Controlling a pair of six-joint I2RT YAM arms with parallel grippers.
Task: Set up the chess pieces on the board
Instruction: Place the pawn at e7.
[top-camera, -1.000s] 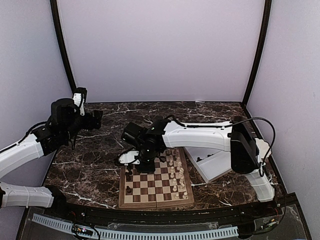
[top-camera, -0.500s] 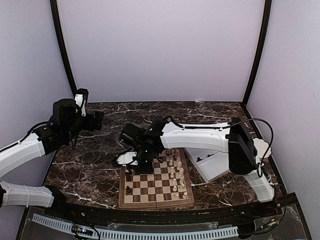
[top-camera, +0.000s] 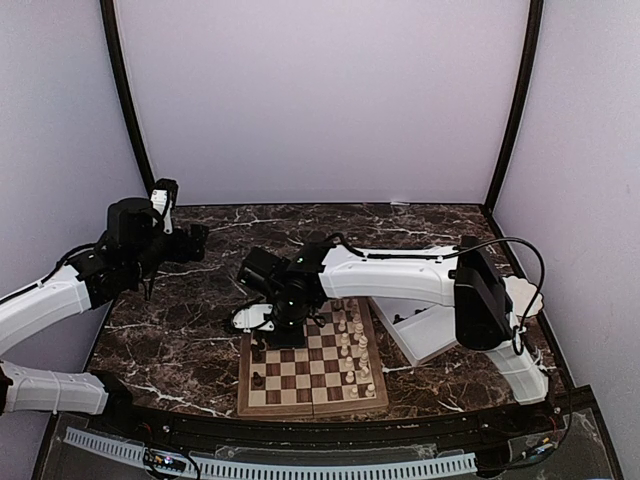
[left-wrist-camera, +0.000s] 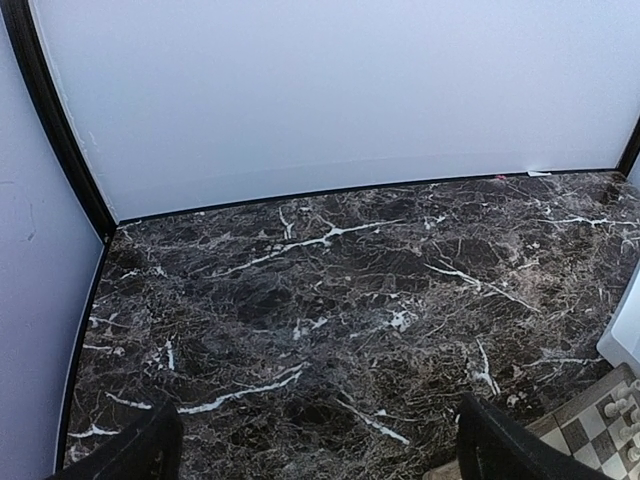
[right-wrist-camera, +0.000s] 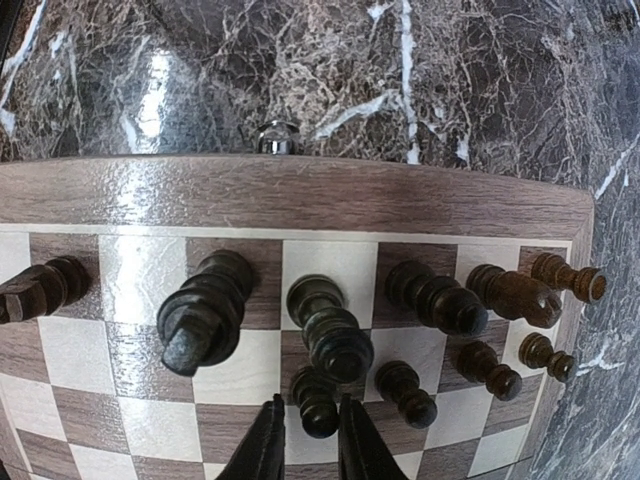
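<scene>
The top view hides it, but our right wrist view shows the right gripper (right-wrist-camera: 309, 432) flanking a dark pawn (right-wrist-camera: 318, 405) at 6 o'clock on the board (right-wrist-camera: 300, 190). We cannot tell if it is clamped. The left gripper (left-wrist-camera: 318, 430) gapes over the table (left-wrist-camera: 330, 280).

Around the board (top-camera: 300, 385), the bare marble table (top-camera: 185, 335) runs open at 9 o'clock and at 12 o'clock toward the back wall. A white tray (top-camera: 432, 330) blocks 3 o'clock, and the right arm (top-camera: 390, 272) spans the board's far edge. The right gripper (right-wrist-camera: 308, 425) is hemmed in by dark chess pieces (right-wrist-camera: 440, 300): a tall one (right-wrist-camera: 332, 330) close at 12 o'clock, a pawn (right-wrist-camera: 405, 393) at 2 o'clock, open squares at 9 o'clock.
</scene>
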